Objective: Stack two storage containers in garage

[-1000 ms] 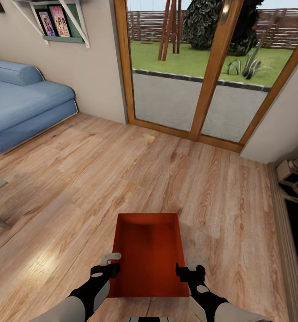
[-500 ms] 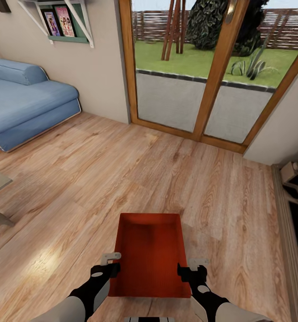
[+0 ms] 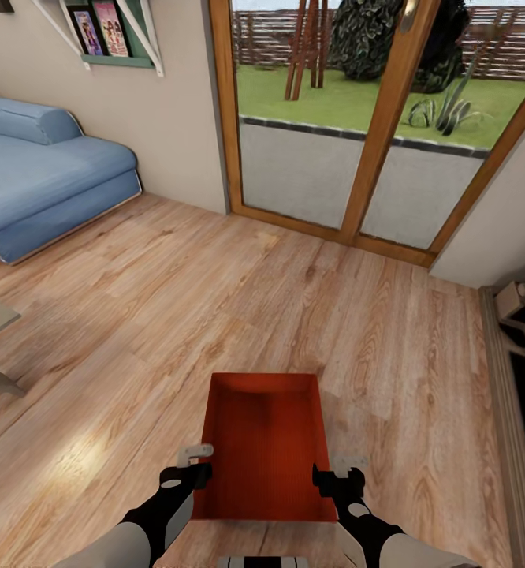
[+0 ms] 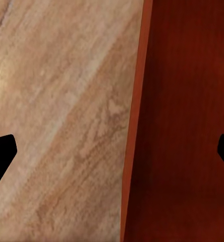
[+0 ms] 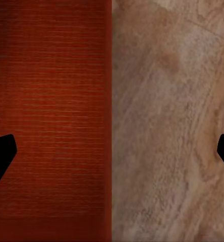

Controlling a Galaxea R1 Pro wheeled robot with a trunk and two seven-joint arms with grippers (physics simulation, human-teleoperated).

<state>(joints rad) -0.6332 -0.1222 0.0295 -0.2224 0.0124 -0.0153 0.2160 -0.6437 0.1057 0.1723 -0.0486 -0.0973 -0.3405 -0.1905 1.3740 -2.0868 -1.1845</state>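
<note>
**Bin on the living room floor, 1 gripper over each long wall**

Here, head view: 1 orange-red storage container (image 3: 264, 446) sits between the 2 arms, on the light wood plank floor (image 3: 215, 300), open top facing up. The left gripper (image 3: 190, 465) is at its left wall, the right gripper (image 3: 335, 471) at its right wall, both near the corners closest to the robot. A blue sofa (image 3: 42, 181) stands at the left wall and wood-framed glass doors (image 3: 357, 126) lie ahead. This is the living room, not the garage.

Left wrist view: the thin left wall of the bin runs between the fingertips (image 4: 2, 151), 1 finger outside over the planks, 1 inside over the red base. The jaws look wide. Whether they pinch the wall, I cannot tell.

Right wrist view: the same on the right wall, fingertips (image 5: 2, 151) straddling it. Clamped or loose, I cannot tell.

Handling, as a judgement: empty and thin-walled, so probably light. The walls may flex, and smooth sides could slip. Hold opposite long walls, level, both sides matched.
</note>
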